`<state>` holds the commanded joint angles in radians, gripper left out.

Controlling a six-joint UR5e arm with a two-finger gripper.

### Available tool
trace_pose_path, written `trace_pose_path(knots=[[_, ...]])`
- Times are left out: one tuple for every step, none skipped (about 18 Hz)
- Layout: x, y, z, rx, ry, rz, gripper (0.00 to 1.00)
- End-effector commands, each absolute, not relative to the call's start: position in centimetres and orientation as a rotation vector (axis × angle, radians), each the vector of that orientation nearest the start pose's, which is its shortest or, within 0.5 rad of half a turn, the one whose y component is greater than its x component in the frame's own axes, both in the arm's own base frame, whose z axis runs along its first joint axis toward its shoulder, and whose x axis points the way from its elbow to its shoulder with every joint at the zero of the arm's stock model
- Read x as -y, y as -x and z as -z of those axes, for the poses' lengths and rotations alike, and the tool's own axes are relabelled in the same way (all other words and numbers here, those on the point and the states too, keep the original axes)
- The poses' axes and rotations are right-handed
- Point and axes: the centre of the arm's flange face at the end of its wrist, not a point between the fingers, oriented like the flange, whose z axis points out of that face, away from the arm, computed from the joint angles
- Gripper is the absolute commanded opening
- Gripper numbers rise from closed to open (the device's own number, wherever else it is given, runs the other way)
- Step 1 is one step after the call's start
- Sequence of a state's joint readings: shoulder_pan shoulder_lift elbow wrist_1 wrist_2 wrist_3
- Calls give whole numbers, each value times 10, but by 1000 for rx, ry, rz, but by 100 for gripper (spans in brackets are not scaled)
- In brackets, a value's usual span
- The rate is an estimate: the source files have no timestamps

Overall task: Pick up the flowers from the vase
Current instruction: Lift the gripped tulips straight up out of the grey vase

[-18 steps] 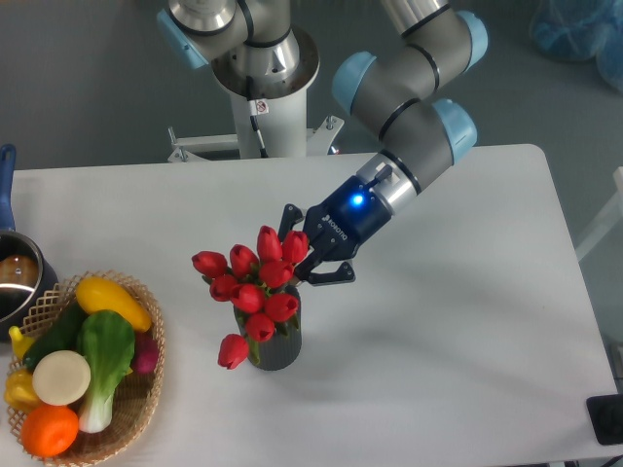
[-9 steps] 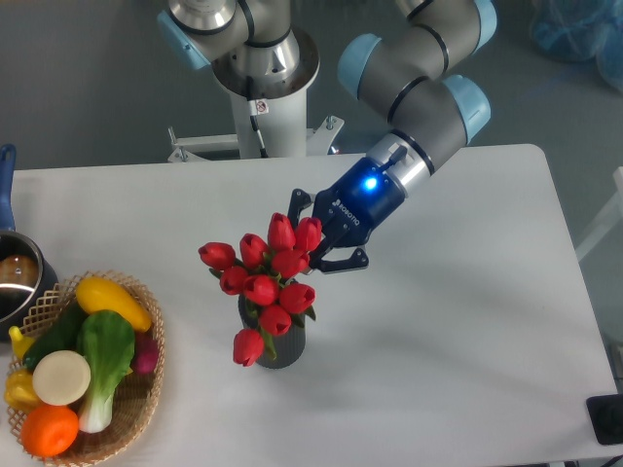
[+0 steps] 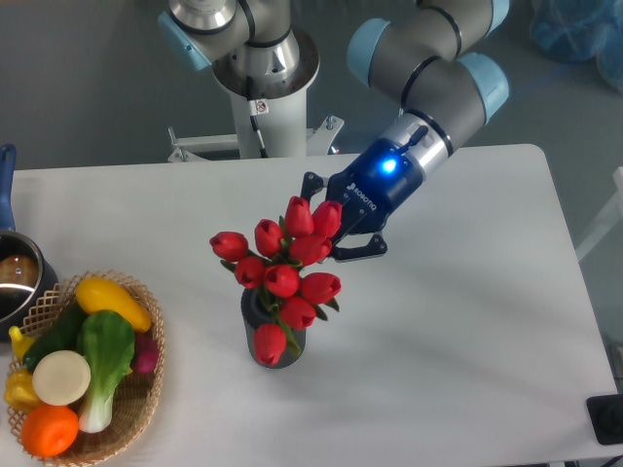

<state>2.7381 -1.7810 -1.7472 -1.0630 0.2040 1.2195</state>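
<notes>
The flowers (image 3: 284,274) have come up and a little to the right since a moment ago, and more of the vase's round mouth now shows on the left. The gripper (image 3: 331,232) has its dark fingers (image 3: 356,252) clamped on the upper right of the bunch, tulip heads crowding in front of them. The red buds hang in a loose cluster over the vase (image 3: 269,341), the lowest bud drooping across its ribbed dark front; whether the stems have fully cleared the mouth I cannot tell. The vase stands upright on the white table (image 3: 467,321). Behind the fingers a blue light glows on the wrist. Far left sit a wicker basket (image 3: 136,413) of vegetables and a metal pot (image 3: 14,284).
</notes>
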Motion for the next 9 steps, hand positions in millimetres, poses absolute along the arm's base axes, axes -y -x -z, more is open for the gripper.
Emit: trace_pose_path(knots=[[-428,419,-426,-129,1788,436,9],[-428,420,-430,-120,1783,441,9],[-427,421,-434,-108,1775,450,9],[-427,423,-440,-98,1762,456,9],[-424,427,-445,-87,1744,459,9],[-423,429,-450,-84,1724,462,9],[-422,430,-452,-84,1710,465,9],[-422,430,-453,-84,1707,466,9],[-422,430,-453,-79,1706,471,9]])
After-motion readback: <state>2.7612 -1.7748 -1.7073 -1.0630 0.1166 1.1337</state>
